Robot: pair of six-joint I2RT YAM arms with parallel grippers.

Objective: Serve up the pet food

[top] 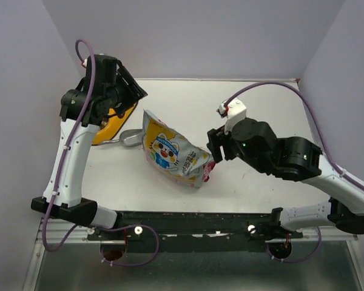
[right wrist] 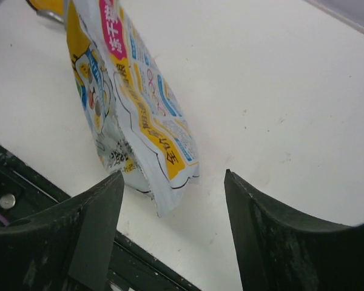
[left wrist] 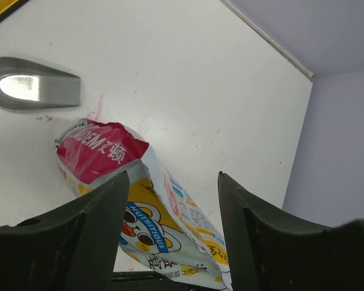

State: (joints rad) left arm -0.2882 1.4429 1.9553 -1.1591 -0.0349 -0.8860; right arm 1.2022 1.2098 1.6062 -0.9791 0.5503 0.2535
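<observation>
At the desk's [top: 261, 103] far left corner, a glossy yellow bowl [top: 109, 128] peeks out from under the left arm. Just beside it, toward the middle, lies a smooth silver metal scoop [left wrist: 33, 91], rounded and shiny, near one end of the pouch but not touching it. The left gripper [left wrist: 173, 182] hangs above the pouch, its dark fingers spread wide with nothing between them. The pet food pouch [top: 173, 151] lies crumpled in the middle of the white desk. It is a crinkly yellow, white and silver bag printed with a blue-and-white cartoon animal. At its right end the right gripper [right wrist: 173, 179] stands wide, with the pouch's pointed corner well below its fingers and neither finger closed on it.
</observation>
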